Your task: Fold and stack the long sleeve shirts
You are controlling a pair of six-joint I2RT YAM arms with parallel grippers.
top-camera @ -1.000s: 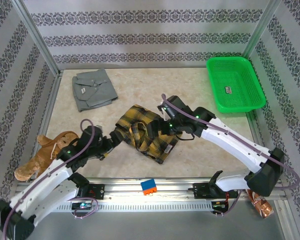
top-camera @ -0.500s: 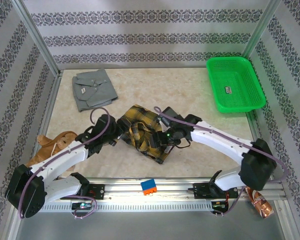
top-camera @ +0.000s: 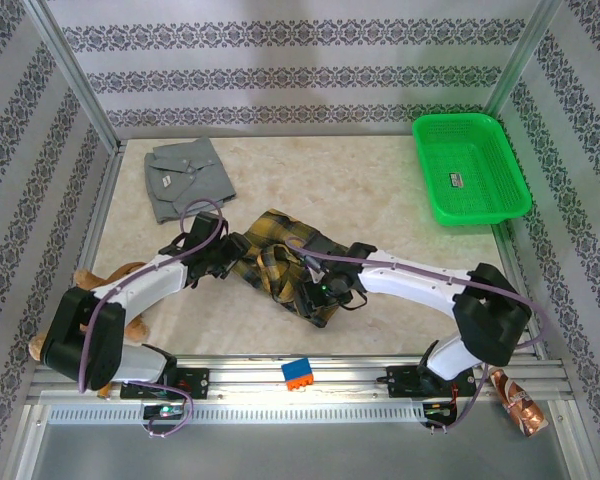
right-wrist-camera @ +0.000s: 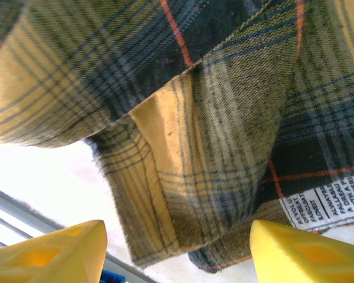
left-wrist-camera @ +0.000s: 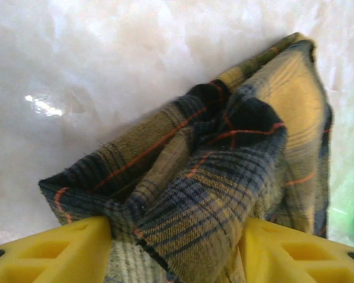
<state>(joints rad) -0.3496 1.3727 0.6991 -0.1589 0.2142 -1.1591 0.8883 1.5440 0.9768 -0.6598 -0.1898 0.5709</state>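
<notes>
Right wrist: white care label [right-wrist-camera: 323, 207] on plaid shirt [right-wrist-camera: 183, 118] at 4 o'clock, print unreadable; right gripper [right-wrist-camera: 177, 233] spread. Left gripper [left-wrist-camera: 178, 227] closing on plaid shirt fold.

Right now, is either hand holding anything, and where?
Neither yet: left hand is closing on a bunched fold of the plaid shirt; right hand open at its hem, empty.

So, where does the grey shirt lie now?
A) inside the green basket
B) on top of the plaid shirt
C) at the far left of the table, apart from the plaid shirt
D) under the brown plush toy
C: the grey shirt lies folded near the far left corner of the table, with bare tabletop between it and the plaid shirt.
</notes>
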